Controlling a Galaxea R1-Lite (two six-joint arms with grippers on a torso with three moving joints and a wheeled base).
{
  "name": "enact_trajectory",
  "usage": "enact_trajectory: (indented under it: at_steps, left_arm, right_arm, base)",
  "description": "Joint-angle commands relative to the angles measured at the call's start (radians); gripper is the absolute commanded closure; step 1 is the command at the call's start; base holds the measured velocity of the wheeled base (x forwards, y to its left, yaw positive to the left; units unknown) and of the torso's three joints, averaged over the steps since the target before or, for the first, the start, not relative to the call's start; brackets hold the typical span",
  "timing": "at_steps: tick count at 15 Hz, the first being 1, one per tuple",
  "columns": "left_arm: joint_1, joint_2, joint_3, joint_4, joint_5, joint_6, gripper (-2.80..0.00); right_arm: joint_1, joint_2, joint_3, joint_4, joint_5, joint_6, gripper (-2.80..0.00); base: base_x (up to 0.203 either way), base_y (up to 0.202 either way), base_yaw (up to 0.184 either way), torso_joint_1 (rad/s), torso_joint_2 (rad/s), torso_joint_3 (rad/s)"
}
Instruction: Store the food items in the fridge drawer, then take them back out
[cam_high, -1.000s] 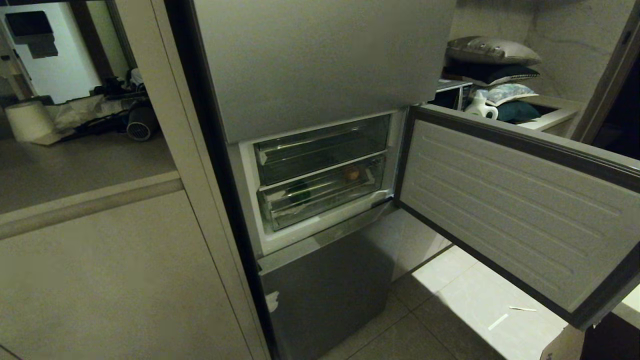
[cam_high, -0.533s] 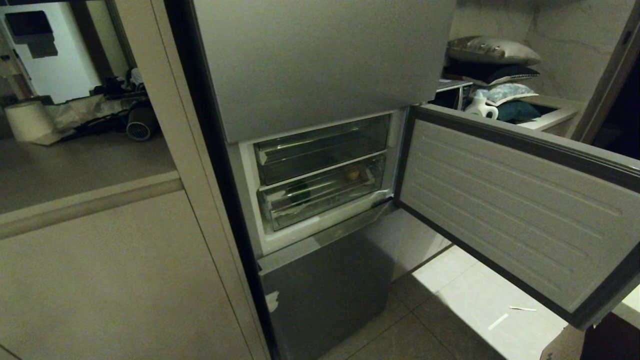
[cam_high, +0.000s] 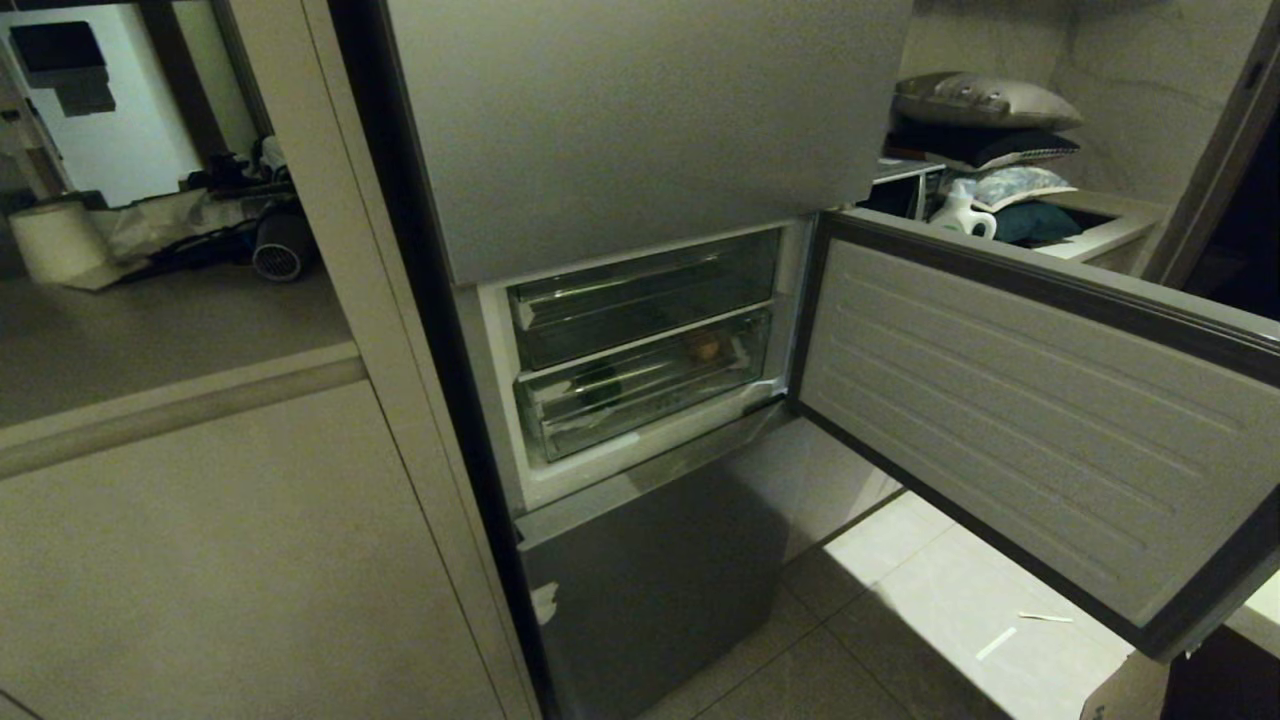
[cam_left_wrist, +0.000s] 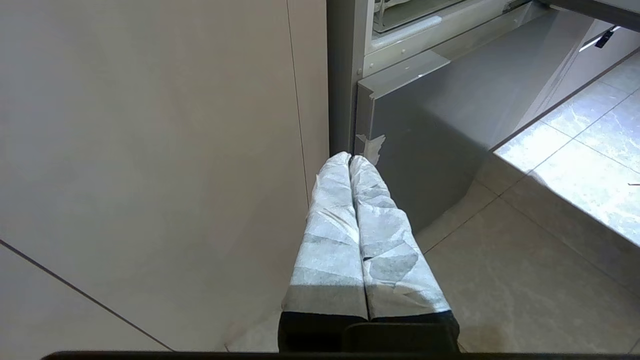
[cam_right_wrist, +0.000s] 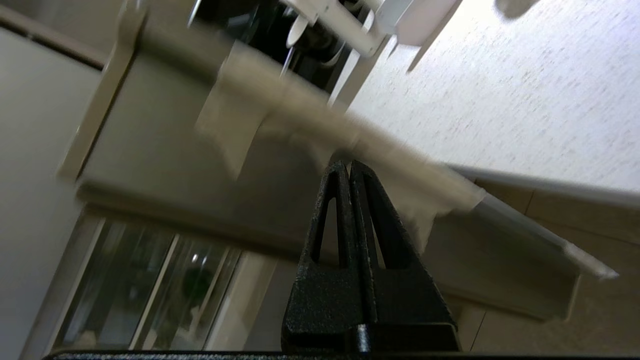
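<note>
The fridge drawer (cam_high: 645, 395) is the landmark here, the lower of two clear trays in the open compartment, pushed fully in; the right gripper (cam_right_wrist: 348, 167) is pressed together and holds nothing, pointing about level toward the free edge of the open door (cam_high: 1030, 420) beside that drawer; its wrist view catches the clear drawer fronts off to one side, so it sits below and in front of the drawer, out of the head camera's sight. The left gripper (cam_left_wrist: 350, 161), its wrapped fingers also closed and empty, hangs parked low by the grey lower door (cam_left_wrist: 425, 130) beneath the drawer. Inside the drawer, toward its door-side end, lies a small orange-brown fruit (cam_high: 704, 347); a dark green item (cam_high: 600, 385) rests nearer its other end. Storing looks done, so retrieval is probably in hand; the next move calls for the right gripper to reach the drawer's front lip and pull it out before any grasp.
</note>
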Motion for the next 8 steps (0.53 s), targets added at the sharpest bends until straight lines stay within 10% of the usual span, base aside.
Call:
enact_trajectory:
  at_steps: [1,8]
  left_arm:
    - [0.000,0.001,0.000,0.001,0.000,0.000,0.00]
    - [0.001,0.001,0.000,0.001,0.000,0.000,0.00]
  right_arm:
    - [-0.001,-0.044,0.024,-0.007,0.005,0.002,0.00]
    - [-0.135,-0.120,0.002,-0.009,-0.006,0.008,0.00]
  base:
    - [0.000,0.000,0.000,0.000,0.00,0.000]
    - [0.000,0.000,0.000,0.000,0.00,0.000]
